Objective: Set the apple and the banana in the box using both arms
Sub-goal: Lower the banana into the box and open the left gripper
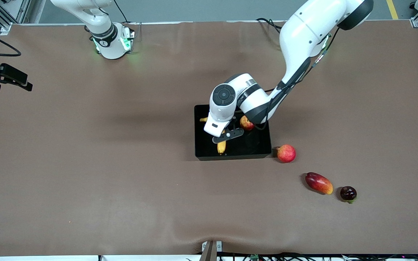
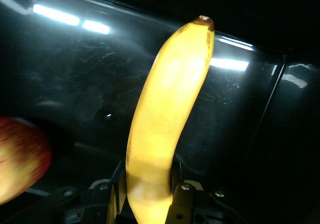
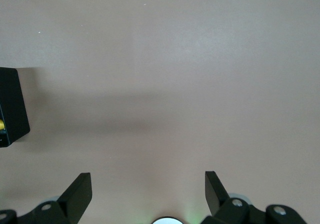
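The box [image 1: 256, 146] sits near the middle of the worktop [image 1: 122, 181]. In it lie the banana [image 1: 221, 146] and the apple [image 1: 246, 123], the apple at about one o'clock from the banana's visible end and partly under the left arm's wrist. The left gripper [image 1: 227, 135] is down inside the box over the banana. In the front view the arm hides most of the banana, leaving only a yellow end at six o'clock of the gripper and a small tip at ten o'clock.

The left wrist view fills that gap: the banana [image 2: 167, 119] runs along the glossy black floor of the box [image 2: 75, 84], and the fingers [image 2: 181, 196] pinch its lower part from both sides. The apple [image 2: 20, 159] shows at that picture's edge, near the banana but apart from it.

Outside the box, a pinkish-red round fruit [image 1: 286, 153] lies just beside its corner, at about four o'clock from the gripper. A mango [image 1: 319, 183] and a dark fruit [image 1: 348, 193] lie nearer the camera, toward the left arm's end.

The right arm waits. Its gripper [image 1: 7, 78] hangs at the worktop's edge, at the right arm's end. The right wrist view shows its fingers [image 3: 77, 196] spread wide over bare worktop, with one corner of the box [image 3: 12, 109] at the edge.
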`<action>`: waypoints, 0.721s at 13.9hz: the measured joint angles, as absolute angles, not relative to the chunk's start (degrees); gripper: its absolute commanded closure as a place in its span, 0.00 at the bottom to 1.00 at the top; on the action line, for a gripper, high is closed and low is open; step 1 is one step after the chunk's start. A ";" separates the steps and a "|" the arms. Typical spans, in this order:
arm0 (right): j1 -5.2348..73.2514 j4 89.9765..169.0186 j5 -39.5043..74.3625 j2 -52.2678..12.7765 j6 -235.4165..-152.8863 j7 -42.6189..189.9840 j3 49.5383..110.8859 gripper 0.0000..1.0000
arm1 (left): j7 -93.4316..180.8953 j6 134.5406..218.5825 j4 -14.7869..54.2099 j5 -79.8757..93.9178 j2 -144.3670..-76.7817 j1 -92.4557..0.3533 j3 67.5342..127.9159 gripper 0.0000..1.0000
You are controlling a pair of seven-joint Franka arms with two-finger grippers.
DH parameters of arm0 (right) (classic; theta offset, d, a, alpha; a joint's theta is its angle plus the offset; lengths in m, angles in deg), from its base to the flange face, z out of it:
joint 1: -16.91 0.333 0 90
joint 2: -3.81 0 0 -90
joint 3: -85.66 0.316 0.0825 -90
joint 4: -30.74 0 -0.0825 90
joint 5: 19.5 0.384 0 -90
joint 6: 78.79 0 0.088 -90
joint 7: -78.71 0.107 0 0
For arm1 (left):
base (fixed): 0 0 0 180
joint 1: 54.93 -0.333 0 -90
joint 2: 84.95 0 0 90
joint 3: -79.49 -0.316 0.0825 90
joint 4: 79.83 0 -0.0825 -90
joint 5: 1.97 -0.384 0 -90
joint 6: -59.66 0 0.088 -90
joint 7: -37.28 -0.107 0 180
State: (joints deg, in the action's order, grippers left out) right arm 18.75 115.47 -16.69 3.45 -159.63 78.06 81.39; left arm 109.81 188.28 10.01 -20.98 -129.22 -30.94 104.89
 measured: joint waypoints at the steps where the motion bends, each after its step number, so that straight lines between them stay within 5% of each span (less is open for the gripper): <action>1: 18.75 115.46 -16.69 3.45 -159.64 78.06 81.37 0.00 | 109.81 189.00 9.98 -21.15 -130.03 -29.69 103.67 0.79; 3: 18.74 115.46 -16.69 3.45 -159.63 78.06 81.34 0.00 | 109.80 189.75 9.71 -21.22 -130.95 -28.42 102.42 0.39; 4: 18.75 115.46 -16.69 3.45 -159.62 78.06 81.36 0.00 | 109.80 189.77 9.51 -21.23 -130.96 -28.38 102.37 0.00; 10: 18.75 115.46 -16.69 3.45 -159.43 78.07 81.35 0.00 | 109.16 190.01 7.03 -25.01 -129.32 -30.86 101.33 0.00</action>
State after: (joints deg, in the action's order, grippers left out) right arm 18.75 115.46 -16.69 3.45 -159.43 78.07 81.35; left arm 109.16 190.01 7.03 -25.01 -129.32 -30.86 101.33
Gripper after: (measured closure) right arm 0.000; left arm 0.040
